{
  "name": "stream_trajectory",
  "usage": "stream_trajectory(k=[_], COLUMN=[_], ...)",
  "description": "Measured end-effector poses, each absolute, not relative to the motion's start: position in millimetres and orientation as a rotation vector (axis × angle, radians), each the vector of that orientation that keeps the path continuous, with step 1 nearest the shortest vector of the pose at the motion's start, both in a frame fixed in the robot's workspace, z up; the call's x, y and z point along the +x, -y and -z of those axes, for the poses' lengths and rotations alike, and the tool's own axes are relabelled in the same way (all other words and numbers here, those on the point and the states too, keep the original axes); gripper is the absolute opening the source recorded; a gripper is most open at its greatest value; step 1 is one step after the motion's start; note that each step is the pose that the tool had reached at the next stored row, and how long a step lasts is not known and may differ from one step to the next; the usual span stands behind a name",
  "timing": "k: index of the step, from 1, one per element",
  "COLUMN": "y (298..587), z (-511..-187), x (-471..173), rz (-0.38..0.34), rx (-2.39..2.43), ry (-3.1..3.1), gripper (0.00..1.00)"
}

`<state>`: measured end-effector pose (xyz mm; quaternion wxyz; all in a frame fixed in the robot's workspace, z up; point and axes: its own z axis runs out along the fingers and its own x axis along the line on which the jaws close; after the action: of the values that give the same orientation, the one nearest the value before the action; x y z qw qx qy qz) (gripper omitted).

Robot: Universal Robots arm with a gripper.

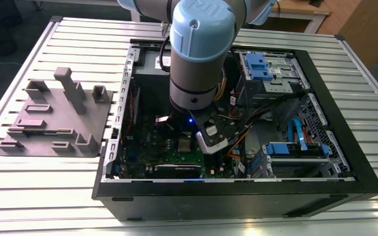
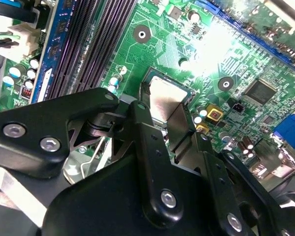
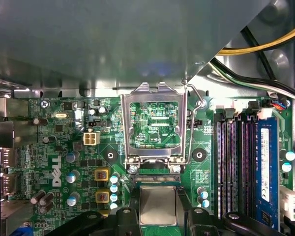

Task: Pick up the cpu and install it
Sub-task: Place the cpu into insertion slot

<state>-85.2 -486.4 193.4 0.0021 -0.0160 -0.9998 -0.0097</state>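
The cpu (image 3: 158, 209), a small square chip with a silver-grey top, lies flat over the socket area of the green motherboard (image 3: 54, 147) inside the open computer case (image 1: 241, 189). My gripper (image 3: 158, 191) is down around it, one black finger (image 3: 132, 196) against each of two opposite edges. In the second wrist view the cpu (image 2: 162, 93) shows between the same fingers (image 2: 143, 118), level with the dark socket frame. In the exterior view the arm reaches straight down into the case, with the gripper (image 1: 189, 141) just above the board.
The socket's metal load plate (image 3: 125, 123) is flipped open beside the cpu. Dark memory slots (image 3: 233, 167) and a blue module run alongside. A large grey metal box (image 3: 113, 39) and cables (image 3: 265, 46) overhang. Grey plastic blocks (image 1: 51, 118) sit at the exterior view's left.
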Motion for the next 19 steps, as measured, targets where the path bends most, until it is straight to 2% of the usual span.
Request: stream_trajectory(k=[19], y=[485.3], z=[-193.7], x=[-86.6], rz=[0.037], rx=[-0.076], ry=[3.136], gripper=[0.39])
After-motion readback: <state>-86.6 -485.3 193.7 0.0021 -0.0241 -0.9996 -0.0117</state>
